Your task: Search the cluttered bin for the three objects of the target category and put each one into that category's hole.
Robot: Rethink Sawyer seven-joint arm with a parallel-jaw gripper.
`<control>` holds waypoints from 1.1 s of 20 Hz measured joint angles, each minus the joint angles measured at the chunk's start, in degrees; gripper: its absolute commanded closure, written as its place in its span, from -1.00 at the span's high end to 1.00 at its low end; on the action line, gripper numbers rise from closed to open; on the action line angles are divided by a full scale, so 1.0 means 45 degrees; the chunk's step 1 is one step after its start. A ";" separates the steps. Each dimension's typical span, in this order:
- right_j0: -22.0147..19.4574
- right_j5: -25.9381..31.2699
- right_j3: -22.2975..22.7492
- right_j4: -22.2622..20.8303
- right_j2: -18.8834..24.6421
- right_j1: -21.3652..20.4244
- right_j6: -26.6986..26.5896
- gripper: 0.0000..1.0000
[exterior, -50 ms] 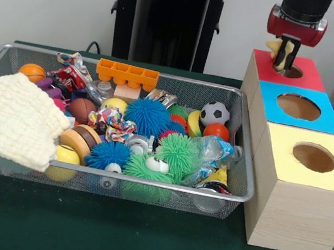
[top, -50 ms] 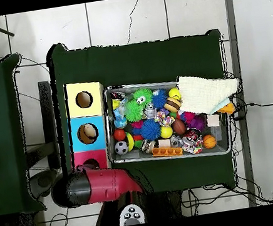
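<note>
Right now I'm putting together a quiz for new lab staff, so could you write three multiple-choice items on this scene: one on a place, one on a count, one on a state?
1. Over which box does the gripper hang?
A. the red-topped box
B. the blue-topped box
C. the yellow-topped box

2. How many boxes with a hole stand beside the wire bin?
A. two
B. three
C. four

3. What is the gripper doing?
A. it is empty and wide open
B. it is buried among the toys in the bin
C. it holds a small tan object

Answers:
1. A, since the front view shows the gripper right above the red top's hole.
2. B, since red, blue and yellow tops stand in a row.
3. C, since a tan shape sticks out between its fingers.
</note>
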 measured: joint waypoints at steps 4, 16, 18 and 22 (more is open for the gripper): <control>0.0091 -0.0007 -0.0009 0.0185 -0.0107 0.0035 0.0000 -1.00; 0.0133 -0.0028 -0.0057 0.0700 -0.0177 0.0234 0.0000 -1.00; 0.0132 -0.0077 -0.0061 0.0782 -0.0175 0.0251 0.0000 -1.00; 0.0133 -0.0319 -0.0064 0.0960 -0.0170 0.0392 0.0000 -1.00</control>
